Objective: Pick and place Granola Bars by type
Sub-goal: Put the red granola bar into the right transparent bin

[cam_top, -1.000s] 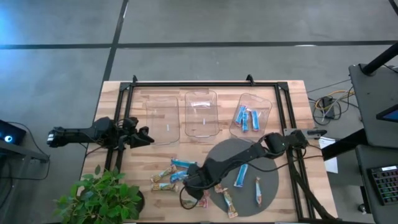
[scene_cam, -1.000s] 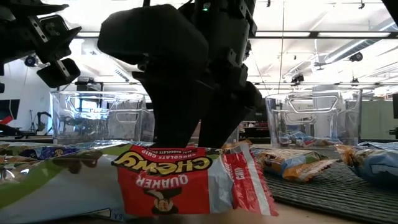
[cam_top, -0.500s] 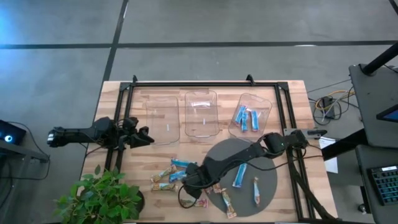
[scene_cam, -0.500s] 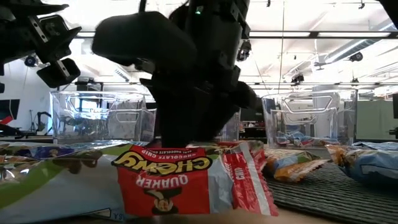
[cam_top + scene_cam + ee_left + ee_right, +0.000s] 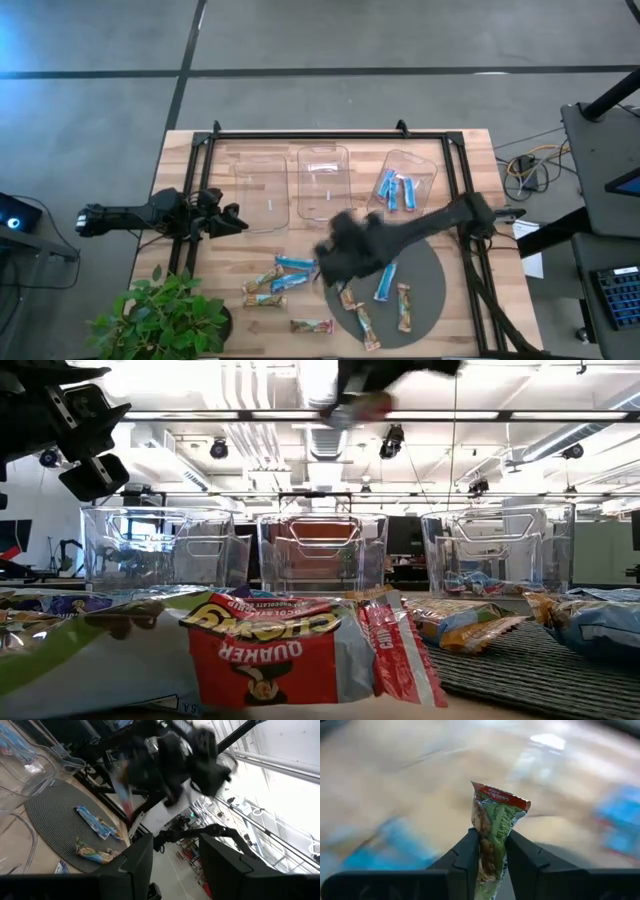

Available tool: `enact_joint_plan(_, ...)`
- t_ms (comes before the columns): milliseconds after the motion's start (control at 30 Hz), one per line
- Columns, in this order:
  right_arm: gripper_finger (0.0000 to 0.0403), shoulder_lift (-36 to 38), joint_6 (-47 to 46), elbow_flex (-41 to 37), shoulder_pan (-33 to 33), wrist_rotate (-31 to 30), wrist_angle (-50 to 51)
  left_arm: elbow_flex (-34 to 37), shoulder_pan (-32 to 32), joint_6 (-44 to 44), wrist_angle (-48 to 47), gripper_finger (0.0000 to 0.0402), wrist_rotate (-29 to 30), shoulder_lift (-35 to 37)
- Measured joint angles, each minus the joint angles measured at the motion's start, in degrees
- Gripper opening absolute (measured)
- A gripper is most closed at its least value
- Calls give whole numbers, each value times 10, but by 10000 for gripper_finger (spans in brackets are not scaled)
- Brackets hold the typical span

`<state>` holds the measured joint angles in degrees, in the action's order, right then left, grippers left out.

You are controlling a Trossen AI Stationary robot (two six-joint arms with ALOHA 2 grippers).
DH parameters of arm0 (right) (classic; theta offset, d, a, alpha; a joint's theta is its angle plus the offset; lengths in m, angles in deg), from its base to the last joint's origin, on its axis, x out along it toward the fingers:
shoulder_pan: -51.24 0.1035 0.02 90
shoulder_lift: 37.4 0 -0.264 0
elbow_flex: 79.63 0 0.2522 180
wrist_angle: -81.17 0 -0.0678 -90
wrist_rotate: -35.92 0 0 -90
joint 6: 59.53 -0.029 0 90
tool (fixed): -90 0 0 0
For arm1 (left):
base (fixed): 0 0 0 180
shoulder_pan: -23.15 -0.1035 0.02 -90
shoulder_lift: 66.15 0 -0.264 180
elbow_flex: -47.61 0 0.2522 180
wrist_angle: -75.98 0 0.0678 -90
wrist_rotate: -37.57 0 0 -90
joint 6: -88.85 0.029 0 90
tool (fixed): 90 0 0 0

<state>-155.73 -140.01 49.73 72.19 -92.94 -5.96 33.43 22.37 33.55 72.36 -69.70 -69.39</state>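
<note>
A green-and-tan granola bar (image 5: 496,815) with a red end stands between the fingers of my right gripper (image 5: 492,838), which is shut on it. In the high view this gripper (image 5: 335,258) is blurred, above the table's middle, near the round grey mat (image 5: 430,270). Several loose bars lie flat on the wood, among them a blue one (image 5: 295,263) and one with a red end (image 5: 310,325). More bars lie on the mat, one of them blue (image 5: 385,282). Blue bars (image 5: 395,190) lie in the right clear tray. My left gripper (image 5: 235,222) waits open at the table's left. My right gripper pinches the bar's lower part (image 5: 491,851) between its two fingers, across the wrapper's flat faces. The red end (image 5: 502,797) sticks out beyond the fingertips. The bar is lifted clear of the table, seen high up in the low view (image 5: 362,405).
Three clear trays stand in a row at the far side: left (image 5: 262,190), middle (image 5: 323,182) and right (image 5: 420,165). A black frame rail (image 5: 330,133) runs behind them. A potted plant (image 5: 165,315) stands at the near left corner.
My right gripper has shut on the green-and-tan bar near the table's near edge. It has then risen quickly with the bar and swung toward the far side. The red-ended bar that lay beside it has stayed on the wood.
</note>
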Motion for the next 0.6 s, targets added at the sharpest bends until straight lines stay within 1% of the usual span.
enact_joint_plan(67,79,26,-88,-18,-19,-3,96,0,0,0,0,142,0,0)
enact_joint_plan(100,80,42,-112,-31,-28,-4,114,0,0,0,0,142,0,0)
enact_joint_plan(233,80,140,-92,-130,-86,0,93,0,0,0,1,142,0,0)
enact_joint_plan(333,79,218,-126,-227,-150,8,109,0,0,0,1,142,0,0)
enact_joint_plan(433,82,301,-136,-333,-214,54,54,0,0,0,1,142,0,0)
enact_joint_plan(533,90,375,-86,-432,-274,132,-56,0,0,0,1,142,0,0)
enact_joint_plan(600,104,400,-63,-490,-301,168,-127,0,0,0,1,142,0,0)
